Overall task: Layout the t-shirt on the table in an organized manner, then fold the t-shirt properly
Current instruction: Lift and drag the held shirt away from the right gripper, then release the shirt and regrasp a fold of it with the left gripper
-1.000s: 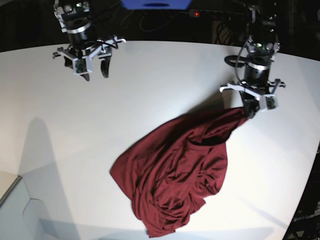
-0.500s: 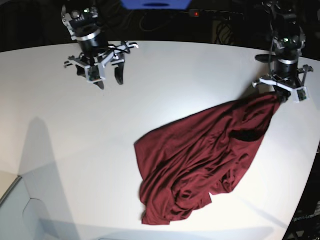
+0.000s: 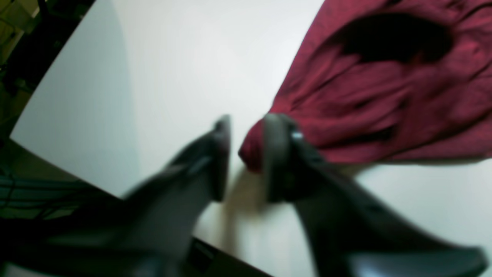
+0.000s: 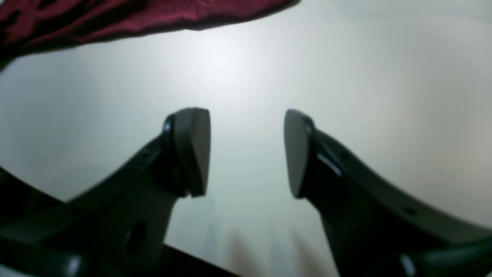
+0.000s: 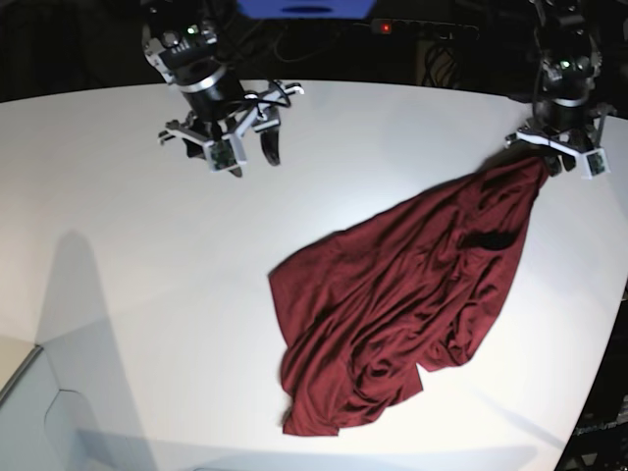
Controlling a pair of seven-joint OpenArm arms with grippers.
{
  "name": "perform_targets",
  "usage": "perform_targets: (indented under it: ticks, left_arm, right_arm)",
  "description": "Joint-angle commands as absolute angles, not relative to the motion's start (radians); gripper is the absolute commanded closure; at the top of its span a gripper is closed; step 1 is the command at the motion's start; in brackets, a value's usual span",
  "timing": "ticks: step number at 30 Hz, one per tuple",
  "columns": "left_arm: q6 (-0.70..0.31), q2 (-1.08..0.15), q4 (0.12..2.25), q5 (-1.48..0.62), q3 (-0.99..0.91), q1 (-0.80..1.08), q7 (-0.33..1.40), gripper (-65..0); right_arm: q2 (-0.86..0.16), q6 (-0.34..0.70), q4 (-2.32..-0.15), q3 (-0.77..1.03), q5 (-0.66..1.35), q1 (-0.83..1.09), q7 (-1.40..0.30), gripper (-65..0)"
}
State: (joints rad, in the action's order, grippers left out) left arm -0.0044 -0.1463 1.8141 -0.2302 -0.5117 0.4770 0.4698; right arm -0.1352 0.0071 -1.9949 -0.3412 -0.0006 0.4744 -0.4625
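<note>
T-shirt (image 5: 402, 294) lay crumpled; left gripper (image 3: 246, 157), jaws parted, straddled its corner; right gripper (image 4: 248, 154) hung spread beside it.

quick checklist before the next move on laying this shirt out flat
1. Left pincer released from the t-shirt: cannot tell; its jaws stand apart, but a bunched corner sits between them.
2. Right pincer free to grasp: ok; jaws wide apart, nothing between them.
3. T-shirt fully on the table: ok in the base view, though its pulled corner lies near the far edge.
4. T-shirt spread flat: not ok; it is stretched in a crumpled diagonal with many folds.
5. Sleeves and neckline identified: cannot tell; only one dark opening shows.
</note>
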Motion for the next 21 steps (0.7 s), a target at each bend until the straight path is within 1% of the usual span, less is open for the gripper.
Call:
perform_targets:
  ticks: [1, 3, 4, 9, 13, 18, 21]
  left_arm:
    - [0.001, -0.157, 1.834, -0.228, -0.535, 0.481, 0.446, -22.4]
    - [0.001, -0.148, 1.834, -0.229, -0.547, 0.475, 0.446, -28.1]
    - [0.001, -0.139, 1.836, -0.229, -0.549, 0.472, 0.444, -29.2]
    - [0.001, -0.130, 1.883, -0.229, -0.544, 0.443, 0.447, -29.3]
    - [0.001, -0.110, 1.886, -0.229, -0.475, 0.367, 0.453, -29.3]
    - [0.002, -0.081, 1.796, -0.222, -0.401, 0.254, 0.455, -29.3]
    - [0.010, -0.070, 1.693, -0.228, -0.380, 0.189, 0.453, -29.3]
  right_arm:
    - [-0.136, 0.013, -2.011, -0.341, -0.001, 0.478, -0.441, -31.5]
    - [-0.136, 0.013, -2.011, -0.341, -0.001, 0.481, -0.443, -31.5]
    - [-0.137, 0.013, -2.011, -0.341, -0.001, 0.483, -0.443, -31.5]
    - [-0.137, 0.013, -2.011, -0.341, -0.001, 0.509, -0.438, -31.5]
    - [-0.137, 0.013, -2.011, -0.341, -0.001, 0.515, -0.443, -31.5]
    - [-0.139, 0.013, -2.011, -0.340, -0.001, 0.533, -0.443, -31.4]
    - [-0.139, 0.013, -2.011, -0.337, -0.002, 0.547, -0.443, -31.4]
